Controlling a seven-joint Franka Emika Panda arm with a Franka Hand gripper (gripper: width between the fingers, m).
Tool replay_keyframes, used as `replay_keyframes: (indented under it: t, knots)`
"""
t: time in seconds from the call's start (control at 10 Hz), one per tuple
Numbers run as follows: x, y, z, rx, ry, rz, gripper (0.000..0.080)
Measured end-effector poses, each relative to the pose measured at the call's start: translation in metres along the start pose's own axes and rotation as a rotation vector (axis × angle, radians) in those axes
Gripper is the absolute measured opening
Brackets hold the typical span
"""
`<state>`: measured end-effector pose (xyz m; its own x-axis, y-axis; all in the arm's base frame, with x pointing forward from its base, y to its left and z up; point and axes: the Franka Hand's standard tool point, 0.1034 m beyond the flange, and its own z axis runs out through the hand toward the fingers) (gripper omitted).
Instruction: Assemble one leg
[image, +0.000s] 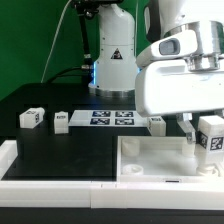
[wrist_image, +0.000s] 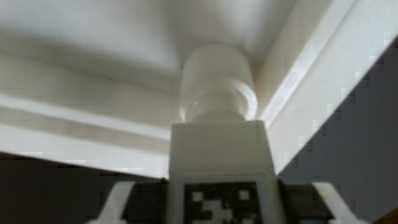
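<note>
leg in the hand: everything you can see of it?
The leg is a small white chunky post, plastic-looking, with black-and-white square tags on at least two faces. In the wrist view its squarish body narrows to a rounded peg pointing into a corner of the white panel. The hand grips its tagged end, at the exterior view's right. Whether it touches the panel is unclear.

Glossy white arm (image: 112, 68) bearing a dark triangle sticker (image: 117, 55), thin black cables (image: 62, 35), and a boxy white hand (image: 200, 130).

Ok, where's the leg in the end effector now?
At the exterior view's right, the leg is held by the end effector over the right-hand corner of the white panel.
</note>
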<state>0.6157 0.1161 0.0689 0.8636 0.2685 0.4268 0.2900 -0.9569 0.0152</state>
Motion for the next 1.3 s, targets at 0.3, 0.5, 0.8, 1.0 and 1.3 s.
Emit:
replay_keyframes:
  t: [0.3, 0.5, 0.8, 1.0, 1.3]
  knots:
    - [0.0017, 0.0011, 0.0043, -0.012, 0.040, 0.000, 0.0288]
    - [0.0033, 0.0047, 0.0053, -0.019, 0.059, -0.005, 0.0288]
    - [0.0041, 0.0049, 0.0044, -0.019, 0.057, -0.005, 0.0288]
    - [0.0034, 0.0048, 0.0050, -0.019, 0.056, -0.004, 0.0298]
    - [0.0031, 0.0048, 0.0052, -0.018, 0.055, -0.004, 0.0614]
